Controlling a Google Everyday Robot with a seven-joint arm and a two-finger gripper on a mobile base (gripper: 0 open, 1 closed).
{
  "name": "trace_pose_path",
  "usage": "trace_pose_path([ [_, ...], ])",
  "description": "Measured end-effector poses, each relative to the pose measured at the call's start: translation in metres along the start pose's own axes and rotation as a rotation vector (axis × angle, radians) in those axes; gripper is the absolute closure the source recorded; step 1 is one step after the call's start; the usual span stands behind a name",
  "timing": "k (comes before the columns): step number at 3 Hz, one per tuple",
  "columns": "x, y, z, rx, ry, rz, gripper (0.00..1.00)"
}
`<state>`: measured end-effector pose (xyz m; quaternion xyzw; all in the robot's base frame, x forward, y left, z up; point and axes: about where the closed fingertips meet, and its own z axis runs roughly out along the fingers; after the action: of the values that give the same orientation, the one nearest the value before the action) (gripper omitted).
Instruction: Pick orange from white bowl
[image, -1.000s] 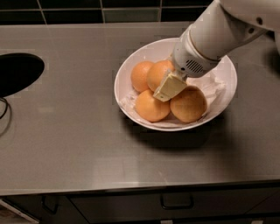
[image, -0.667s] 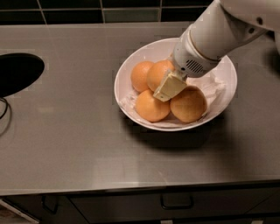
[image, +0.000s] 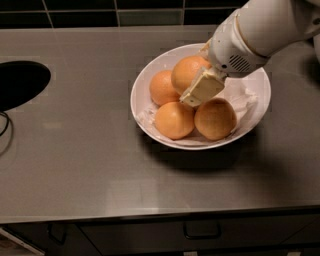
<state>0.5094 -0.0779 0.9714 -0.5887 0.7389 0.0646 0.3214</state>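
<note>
The white bowl stands on the grey counter, right of centre. It holds several oranges. The orange, the highest and deepest-coloured one, sits raised above the other three. My gripper reaches down from the upper right and is shut on this orange. One cream finger lies across its front right side; the other finger is hidden behind the fruit. Paler oranges lie at the left, front and front right of the bowl.
Crumpled white paper lines the bowl. A dark oval opening is in the counter at far left, with a cable below it. A dark tiled wall runs behind. The counter's front edge has a drawer handle under it.
The gripper and the orange in it have moved up and slightly right, away from the other oranges. The bowl and the other oranges have stayed put.
</note>
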Motion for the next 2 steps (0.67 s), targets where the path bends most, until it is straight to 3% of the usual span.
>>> trace_pose_path([
  [2, 0.006, 0.004, -0.038, -0.027, -0.118, -0.037, 1.00],
])
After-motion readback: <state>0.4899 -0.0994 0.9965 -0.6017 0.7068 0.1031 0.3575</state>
